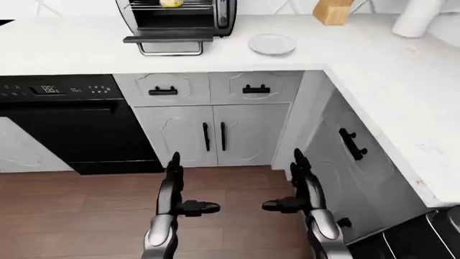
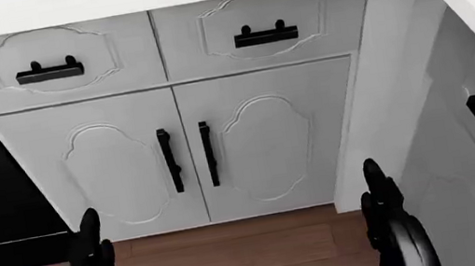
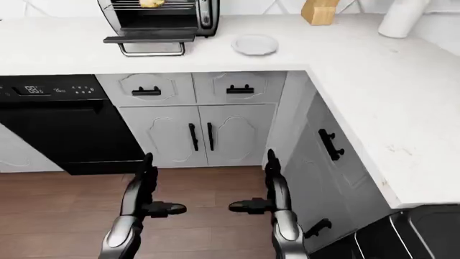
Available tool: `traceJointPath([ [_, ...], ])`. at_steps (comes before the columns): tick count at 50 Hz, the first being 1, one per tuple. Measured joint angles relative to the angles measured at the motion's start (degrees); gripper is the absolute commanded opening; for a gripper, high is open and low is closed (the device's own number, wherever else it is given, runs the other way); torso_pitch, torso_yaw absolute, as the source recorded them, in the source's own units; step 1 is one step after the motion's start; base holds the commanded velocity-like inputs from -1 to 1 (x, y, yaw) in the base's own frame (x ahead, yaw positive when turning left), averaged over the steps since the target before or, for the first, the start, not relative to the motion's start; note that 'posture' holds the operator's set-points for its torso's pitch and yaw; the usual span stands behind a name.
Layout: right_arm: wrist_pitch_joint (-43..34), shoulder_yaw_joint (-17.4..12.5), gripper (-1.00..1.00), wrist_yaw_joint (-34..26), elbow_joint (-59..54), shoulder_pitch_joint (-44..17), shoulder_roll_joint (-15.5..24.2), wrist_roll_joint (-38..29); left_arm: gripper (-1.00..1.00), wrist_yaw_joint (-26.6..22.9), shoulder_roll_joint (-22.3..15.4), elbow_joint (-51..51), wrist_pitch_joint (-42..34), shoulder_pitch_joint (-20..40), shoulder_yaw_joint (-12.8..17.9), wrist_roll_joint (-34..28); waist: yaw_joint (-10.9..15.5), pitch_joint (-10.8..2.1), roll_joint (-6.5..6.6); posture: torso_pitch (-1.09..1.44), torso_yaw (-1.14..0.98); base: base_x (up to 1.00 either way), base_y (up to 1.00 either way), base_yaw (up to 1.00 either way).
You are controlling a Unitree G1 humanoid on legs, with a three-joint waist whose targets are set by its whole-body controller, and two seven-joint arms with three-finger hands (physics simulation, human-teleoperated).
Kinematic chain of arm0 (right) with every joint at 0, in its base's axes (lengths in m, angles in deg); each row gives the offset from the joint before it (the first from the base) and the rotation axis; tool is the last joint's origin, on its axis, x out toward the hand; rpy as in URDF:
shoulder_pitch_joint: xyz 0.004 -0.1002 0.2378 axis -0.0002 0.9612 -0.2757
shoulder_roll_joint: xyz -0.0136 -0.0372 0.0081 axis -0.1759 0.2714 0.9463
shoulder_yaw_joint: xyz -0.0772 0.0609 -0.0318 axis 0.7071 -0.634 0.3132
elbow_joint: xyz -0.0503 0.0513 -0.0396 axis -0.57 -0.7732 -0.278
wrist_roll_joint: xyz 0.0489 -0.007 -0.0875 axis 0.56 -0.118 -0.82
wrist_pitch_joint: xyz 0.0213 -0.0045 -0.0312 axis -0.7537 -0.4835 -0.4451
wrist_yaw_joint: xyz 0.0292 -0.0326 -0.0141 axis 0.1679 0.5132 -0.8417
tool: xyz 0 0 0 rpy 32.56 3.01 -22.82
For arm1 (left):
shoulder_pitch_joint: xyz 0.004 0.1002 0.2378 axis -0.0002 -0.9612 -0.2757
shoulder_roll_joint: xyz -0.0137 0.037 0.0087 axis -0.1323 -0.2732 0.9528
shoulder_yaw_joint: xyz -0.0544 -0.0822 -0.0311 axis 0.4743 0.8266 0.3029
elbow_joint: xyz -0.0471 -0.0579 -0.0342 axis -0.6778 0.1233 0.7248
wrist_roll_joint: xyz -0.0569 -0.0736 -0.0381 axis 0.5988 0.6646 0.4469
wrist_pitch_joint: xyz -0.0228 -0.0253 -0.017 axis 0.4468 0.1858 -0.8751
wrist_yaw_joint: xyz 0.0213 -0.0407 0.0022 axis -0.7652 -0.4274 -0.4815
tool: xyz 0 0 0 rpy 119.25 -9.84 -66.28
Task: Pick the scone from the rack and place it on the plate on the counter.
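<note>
1. At the top of the left-eye view, a toaster oven (image 1: 176, 19) stands on the white counter (image 1: 64, 48) with its door folded down.
2. The scone (image 1: 171, 3) lies on the rack inside the oven, partly cut off by the top edge of the picture.
3. Just to the right of the oven, the grey plate (image 1: 272, 43) sits on the counter with nothing on it.
4. Low in the view, the left hand (image 1: 178, 189) and the right hand (image 1: 300, 189) are raised over the wooden floor (image 1: 71, 216), fingers straight up and thumbs turned toward each other, both released and grasping nothing.
5. Both hands are well apart from the scone and the plate.
6. A wooden block (image 1: 333, 11) and a white roll (image 1: 420, 16) stand at the top right; a black dishwasher (image 1: 64, 124) is beside the grey cupboards (image 1: 215, 135).
</note>
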Motion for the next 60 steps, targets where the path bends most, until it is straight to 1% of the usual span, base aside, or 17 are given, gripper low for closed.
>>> traceJointPath([
  [1,-2.0,0.1,1.0,0.1,3.1,0.0,0.2,0.1,1.0,0.0,-0.4,-2.5,-1.5,0.1,-0.1,-0.2,-0.1,-0.26,-0.2,0.0,0.0,0.0,0.0,0.0],
  [3,-6.0,-0.6,1.0,0.4,11.4,-2.3,0.8,0.1,1.0,0.2,-1.1,-9.8,-5.0,2.2,0.6,-0.7,0.3,-2.58,-0.15,0.0,0.0,0.0,0.0,0.0],
  [5,-8.1,-1.2,1.0,0.7,15.9,-4.5,1.0,0.0,1.0,0.3,-1.3,-14.5,-7.6,3.8,1.2,-1.1,0.4,-1.87,-0.59,0.0,0.0,0.0,0.0,0.0],
  [8,-12.8,-1.7,1.0,0.8,20.4,-7.2,1.7,0.1,1.0,-0.1,-1.8,-19.6,-12.8,5.7,1.4,-1.5,0.5,-3.5,-0.47,0.0,0.0,0.0,0.0,0.0],
  [13,-22.2,-2.7,1.0,1.0,26.9,-12.5,2.7,0.8,1.0,-1.2,-2.9,-25.7,-21.5,10.0,2.1,-1.9,0.6,-3.95,-0.15,0.0,0.0,0.0,0.0,0.0],
  [19,-34.5,-4.6,1.0,1.8,34.3,-22.9,5.7,2.2,1.0,-2.6,-6.2,-30.9,-34.4,21.1,4.2,-2.1,0.7,-3.56,-0.2,0.0,0.0,0.0,0.0,0.0],
  [26,-43.2,-5.0,1.0,1.8,38.3,-33.9,8.6,3.7,1.0,-3.8,-10.6,-30.5,-43.1,35.9,5.3,-1.8,0.6,-3.55,-0.14,0.0,0.0,0.02,0.0,0.0],
  [34,-48.9,-6.7,1.0,2.7,38.6,-42.9,12.1,6.3,1.0,-4.6,-16.0,-32.1,-49.8,44.3,7.9,-1.0,0.6,-2.65,0.13,0.0,0.0,0.11,0.0,0.0],
  [42,-51.5,-8.8,1.0,3.6,35.4,-50.8,16.7,8.4,1.0,-6.1,-20.0,-25.1,-50.4,53.6,7.1,0.7,-0.1,-1.87,2.81,0.0,0.0,0.12,0.0,0.0],
  [45,-51.5,-7.8,1.0,3.6,34.4,-51.3,16.7,9.0,1.0,-6.2,-20.9,-23.9,-50.4,54.2,7.8,0.4,0.4,-1.8,1.63,0.0,0.0,0.13,0.0,0.0],
  [48,-51.6,-6.8,1.0,3.2,34.5,-51.3,16.6,9.8,1.0,-5.9,-21.0,-23.7,-50.8,53.7,8.5,-0.2,0.9,-1.73,1.94,0.0,0.0,0.13,0.0,0.0],
  [49,-52.0,-6.5,1.0,2.9,32.8,-53.4,17.2,10.1,1.0,-6.2,-22.0,-22.6,-51.3,55.0,8.2,-0.3,0.8,-1.36,1.79,0.0,0.0,0.13,0.0,0.0],
  [51,-52.2,-7.1,1.0,2.5,28.7,-57.9,18.7,10.5,1.0,-7.2,-23.2,-20.2,-52.1,58.6,7.5,-0.4,0.9,-1.4,0.63,0.0,0.0,0.12,0.0,0.0],
  [54,-51.7,-8.1,1.0,3.0,29.6,-59.4,19.7,10.7,1.0,-8.0,-24.1,-21.0,-51.7,60.5,8.0,-0.5,1.0,-1.86,-1.55,0.0,0.0,0.12,0.0,0.0],
  [56,-51.6,-8.9,1.0,3.3,31.2,-59.0,20.1,11.0,1.0,-8.2,-24.2,-21.7,-51.2,60.5,8.1,-0.6,0.2,-1.54,-0.92,0.0,0.0,0.12,0.0,0.0],
  [58,-51.8,-9.5,1.0,3.9,31.4,-58.1,20.3,11.1,1.0,-8.5,-24.2,-21.3,-51.5,60.6,7.6,-0.5,-0.2,-1.09,-1.36,0.0,0.0,0.12,0.0,0.0],
  [60,-52.2,-9.4,1.0,4.4,30.6,-57.9,20.1,11.1,1.0,-8.7,-24.3,-21.0,-51.8,60.7,7.5,-0.3,-0.2,-1.36,-1.33,0.0,0.0,0.12,0.0,0.0],
])
